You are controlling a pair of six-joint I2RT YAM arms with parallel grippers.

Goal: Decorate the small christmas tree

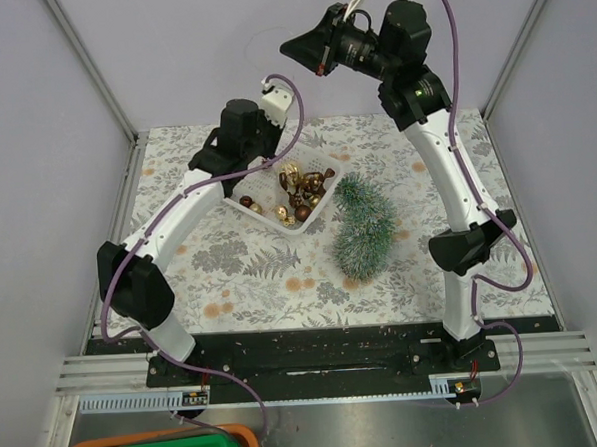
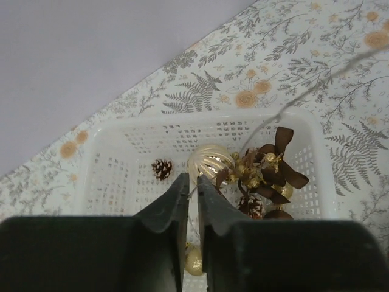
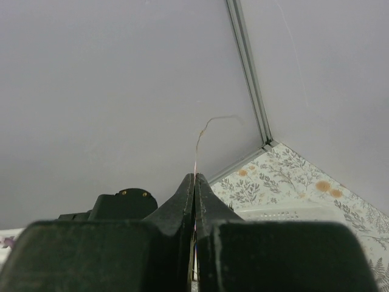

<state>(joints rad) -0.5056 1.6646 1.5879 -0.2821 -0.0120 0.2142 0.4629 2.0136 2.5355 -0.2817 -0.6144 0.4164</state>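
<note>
Grey walls are enclosing a desk draped in leaf-print cloth. We are seeing the small christmas tree just right of a white basket of ornaments. The left gripper is hovering over the basket, fingers almost touching. The right gripper is hanging high, pinching a thin wire.

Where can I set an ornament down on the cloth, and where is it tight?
Free: the near strip of tablecloth in front of the basket and tree; also the patch between the tree and the right arm. Crowded: the basket, full of ornaments under the left gripper, with the tree close beside it.
</note>
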